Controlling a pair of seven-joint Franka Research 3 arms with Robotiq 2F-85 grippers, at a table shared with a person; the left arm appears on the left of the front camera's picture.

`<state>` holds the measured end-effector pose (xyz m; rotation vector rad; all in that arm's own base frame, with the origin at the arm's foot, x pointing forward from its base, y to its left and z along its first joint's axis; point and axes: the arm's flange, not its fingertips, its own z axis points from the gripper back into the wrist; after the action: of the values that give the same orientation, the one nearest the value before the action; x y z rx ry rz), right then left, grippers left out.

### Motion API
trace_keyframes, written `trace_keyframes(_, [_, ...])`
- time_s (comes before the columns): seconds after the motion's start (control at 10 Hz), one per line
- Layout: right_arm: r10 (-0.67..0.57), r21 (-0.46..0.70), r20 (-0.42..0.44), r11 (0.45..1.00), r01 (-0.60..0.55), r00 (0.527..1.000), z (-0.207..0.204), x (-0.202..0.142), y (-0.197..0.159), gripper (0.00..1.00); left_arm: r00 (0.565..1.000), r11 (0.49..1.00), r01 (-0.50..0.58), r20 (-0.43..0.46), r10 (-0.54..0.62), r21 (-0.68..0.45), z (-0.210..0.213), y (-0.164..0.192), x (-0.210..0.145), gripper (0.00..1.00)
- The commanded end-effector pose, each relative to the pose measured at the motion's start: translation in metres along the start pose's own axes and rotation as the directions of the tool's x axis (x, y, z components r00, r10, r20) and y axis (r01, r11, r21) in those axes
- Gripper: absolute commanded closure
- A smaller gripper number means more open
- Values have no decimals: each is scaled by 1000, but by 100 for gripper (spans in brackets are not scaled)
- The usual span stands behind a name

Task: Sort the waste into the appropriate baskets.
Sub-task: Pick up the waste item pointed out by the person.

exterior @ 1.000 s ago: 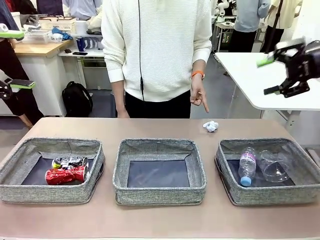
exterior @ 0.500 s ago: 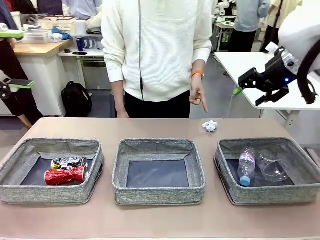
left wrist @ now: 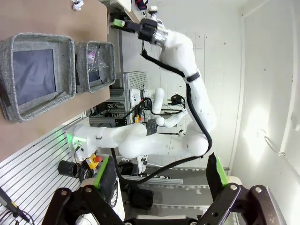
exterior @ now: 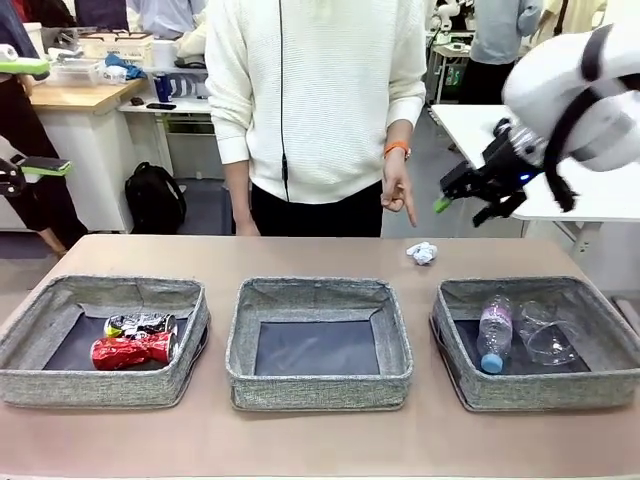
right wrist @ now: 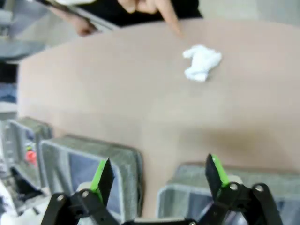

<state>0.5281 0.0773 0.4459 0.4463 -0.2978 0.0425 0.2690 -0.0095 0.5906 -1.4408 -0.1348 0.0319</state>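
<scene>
1. Crumpled white paper ball lies near the table's far edge, right of centre, behind the right basket.
2. Right gripper is moving down toward it, fingers spread, empty; left gripper also spread.
3. Paper looks light, soft, crushable: pinch across its middle, gently.
4. Middle basket is empty, likely the destination.

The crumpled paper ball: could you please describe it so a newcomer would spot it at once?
Start at the right basket of the three. Just beyond its far left corner, on the bare tabletop below the person's pointing hand, lies the crumpled white paper ball. It is the one waste item outside any basket.
</scene>
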Motion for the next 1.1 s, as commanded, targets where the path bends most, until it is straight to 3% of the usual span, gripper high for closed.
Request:
trace_keyframes(0.0, [119, -38, -13, 992, -119, 993, -28, 46, -19, 0, 1000, 1000, 19, -12, -19, 3, 3, 0, -1, 0])
trace_keyframes(0.1, [203, -44, -71, 978, -206, 977, -57, 51, -24, 0, 1000, 1000, 19, -12, -19, 3, 3, 0, -1, 0])
trace_keyframes(0.3, [313, -49, -93, 947, -318, 945, -100, 52, -36, 0, 1000, 1000, 19, -12, -19, 3, 3, 0, -1, 0])
trace_keyframes(1.0, [257, -59, 38, 965, -255, 966, -154, 64, -70, 0, 1000, 1000, 19, -12, -19, 3, 3, 0, -1, 0])
